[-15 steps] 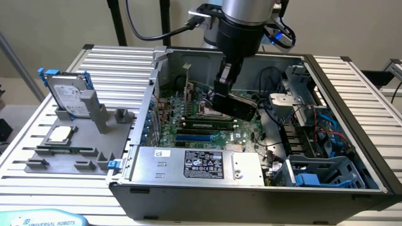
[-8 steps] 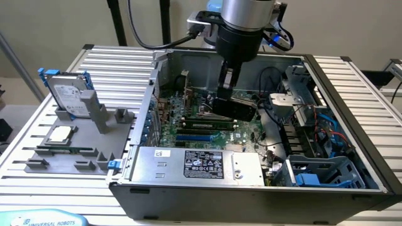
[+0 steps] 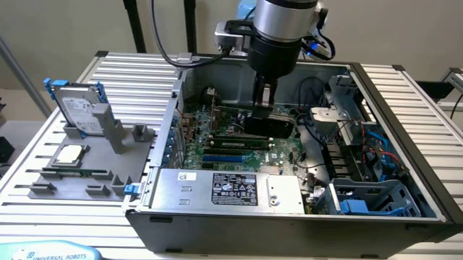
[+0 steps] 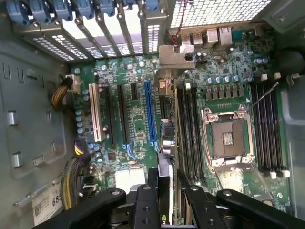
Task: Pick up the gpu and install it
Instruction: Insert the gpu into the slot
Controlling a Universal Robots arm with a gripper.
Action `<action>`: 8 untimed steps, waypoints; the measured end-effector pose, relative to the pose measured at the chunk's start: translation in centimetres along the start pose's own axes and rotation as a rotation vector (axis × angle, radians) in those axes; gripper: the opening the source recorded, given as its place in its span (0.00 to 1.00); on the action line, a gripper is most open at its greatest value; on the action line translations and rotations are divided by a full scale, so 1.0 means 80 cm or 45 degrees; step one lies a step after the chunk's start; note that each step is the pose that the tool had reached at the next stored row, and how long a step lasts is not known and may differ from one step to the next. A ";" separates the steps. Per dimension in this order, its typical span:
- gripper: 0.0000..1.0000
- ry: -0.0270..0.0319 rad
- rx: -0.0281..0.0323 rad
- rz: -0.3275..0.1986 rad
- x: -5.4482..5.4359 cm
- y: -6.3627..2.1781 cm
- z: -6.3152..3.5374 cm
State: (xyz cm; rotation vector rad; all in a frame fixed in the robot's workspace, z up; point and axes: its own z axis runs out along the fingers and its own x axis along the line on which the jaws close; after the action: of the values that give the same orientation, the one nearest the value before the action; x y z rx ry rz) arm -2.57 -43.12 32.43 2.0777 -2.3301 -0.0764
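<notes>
My gripper (image 3: 262, 108) reaches down into the open computer case (image 3: 166, 124) and is shut on the gpu (image 3: 269, 125), a dark flat card held on edge just above the motherboard (image 3: 217, 149). In the wrist view the gpu (image 4: 177, 119) appears edge-on between my black fingers (image 4: 153, 183), and its silver bracket (image 4: 176, 55) sits at the far end near the case's rear slot covers (image 4: 109, 24). There my gripper (image 4: 170, 186) holds the card beside the long blue slot (image 4: 150, 112), between that slot and the empty CPU socket (image 4: 231, 138). Whether the card's edge touches a slot is unclear.
A grey parts holder (image 3: 108, 141) on the exterior view's left carries a silver hard drive with blue rails (image 3: 78, 111), a CPU (image 3: 69, 154) and a green memory strip (image 3: 76, 173). Inside the case are the power supply (image 3: 231, 189), a drive cage (image 3: 372, 197) and cable bundles (image 4: 71, 181).
</notes>
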 end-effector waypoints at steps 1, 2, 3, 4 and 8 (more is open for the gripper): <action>0.27 -0.0019 -0.0007 -0.018 0.000 0.001 0.002; 0.27 -0.0050 -0.0014 -0.033 0.000 0.001 0.004; 0.27 -0.0085 -0.0020 -0.043 0.001 0.003 0.005; 0.27 -0.0126 -0.0026 -0.050 0.002 0.004 0.007; 0.27 -0.0247 -0.0040 -0.067 0.009 0.011 0.016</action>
State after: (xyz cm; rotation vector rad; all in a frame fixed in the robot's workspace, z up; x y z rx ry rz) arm -3.56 -43.67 31.21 2.1466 -2.2845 -0.1014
